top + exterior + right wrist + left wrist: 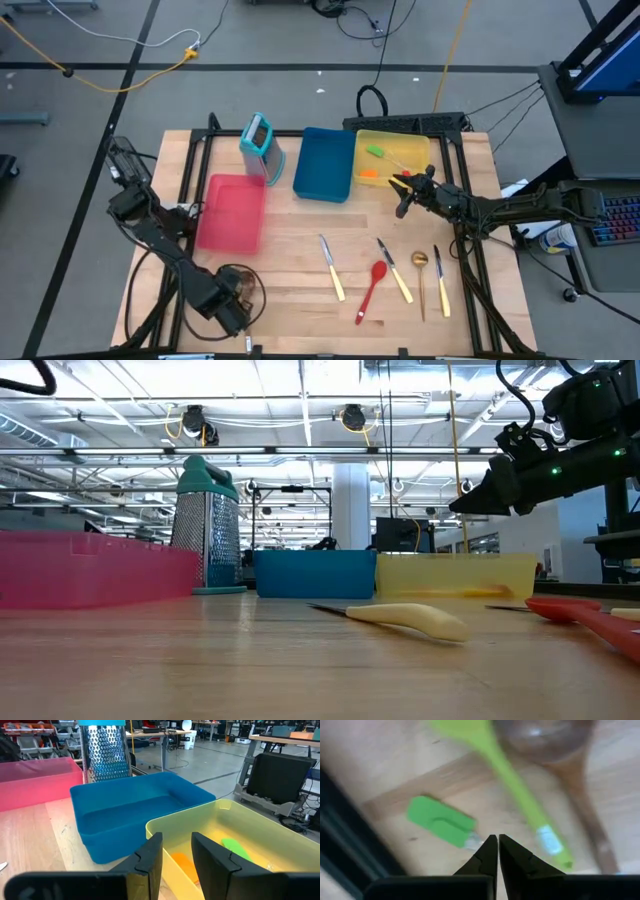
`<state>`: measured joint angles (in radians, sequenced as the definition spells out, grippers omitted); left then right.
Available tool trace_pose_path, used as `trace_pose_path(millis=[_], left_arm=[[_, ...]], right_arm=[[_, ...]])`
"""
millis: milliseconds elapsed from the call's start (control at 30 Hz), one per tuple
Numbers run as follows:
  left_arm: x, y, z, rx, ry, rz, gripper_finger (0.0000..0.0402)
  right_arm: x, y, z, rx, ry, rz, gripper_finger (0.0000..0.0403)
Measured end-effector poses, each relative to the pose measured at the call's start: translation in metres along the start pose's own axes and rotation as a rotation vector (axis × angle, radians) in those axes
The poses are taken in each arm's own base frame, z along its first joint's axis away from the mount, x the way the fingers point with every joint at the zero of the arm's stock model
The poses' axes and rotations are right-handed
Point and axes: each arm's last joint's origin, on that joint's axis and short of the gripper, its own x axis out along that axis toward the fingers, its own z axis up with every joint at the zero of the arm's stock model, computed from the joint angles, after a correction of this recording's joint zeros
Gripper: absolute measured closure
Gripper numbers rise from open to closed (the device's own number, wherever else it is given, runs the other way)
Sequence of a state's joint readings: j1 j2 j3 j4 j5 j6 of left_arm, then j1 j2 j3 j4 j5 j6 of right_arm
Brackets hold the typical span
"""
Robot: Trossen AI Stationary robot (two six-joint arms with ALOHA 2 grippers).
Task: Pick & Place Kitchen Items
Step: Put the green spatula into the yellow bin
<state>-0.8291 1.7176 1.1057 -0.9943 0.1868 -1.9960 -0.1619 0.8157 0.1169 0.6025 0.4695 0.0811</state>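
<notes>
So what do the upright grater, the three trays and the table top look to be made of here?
The grater looks like shiny perforated metal with a teal, probably plastic, top. The red tray, blue tray and yellow tray look like moulded plastic; the yellow one is translucent, items showing through its wall. The table looks like pale wood, with visible plank lines.

Left wrist view: green spoon point(505, 775) and wooden spoon point(560, 765) were blurred, both cut off by the frame edges. Low view: red spoon point(590, 618) ran off the right edge. Right wrist view: own fingers point(150, 857) hid part of the orange spatula point(182, 865).
</notes>
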Motion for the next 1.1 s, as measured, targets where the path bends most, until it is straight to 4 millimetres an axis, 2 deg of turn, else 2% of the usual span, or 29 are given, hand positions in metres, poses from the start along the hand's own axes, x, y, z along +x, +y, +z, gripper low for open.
trace_pose_path(millis=[167, 467, 633, 867, 1100], left_arm=[[0.003, 0.005, -0.002, 0.049, 0.028, 0.035, 0.038], [0.024, 0.019, -0.005, -0.058, 0.189, 0.157, 0.0369], [0.033, 0.017, -0.005, -0.007, 0.266, 0.113, 0.0318], [0.033, 0.024, 0.001, -0.034, 0.255, 0.191, 0.0229], [0.031, 0.017, 0.01, -0.075, 0.256, 0.159, 0.0193]], right_arm=[[0.0, 0.0, 0.0, 0.0, 0.0, 0.0, 0.0303], [0.0, 0.0, -0.001, -0.002, 0.006, -0.001, 0.0303], [0.0, 0.0, 0.002, 0.009, -0.015, 0.001, 0.0303], [0.0, 0.0, 0.007, 0.014, -0.065, 0.004, 0.0303], [-0.001, 0.001, 0.012, 0.017, -0.111, 0.006, 0.0303]])
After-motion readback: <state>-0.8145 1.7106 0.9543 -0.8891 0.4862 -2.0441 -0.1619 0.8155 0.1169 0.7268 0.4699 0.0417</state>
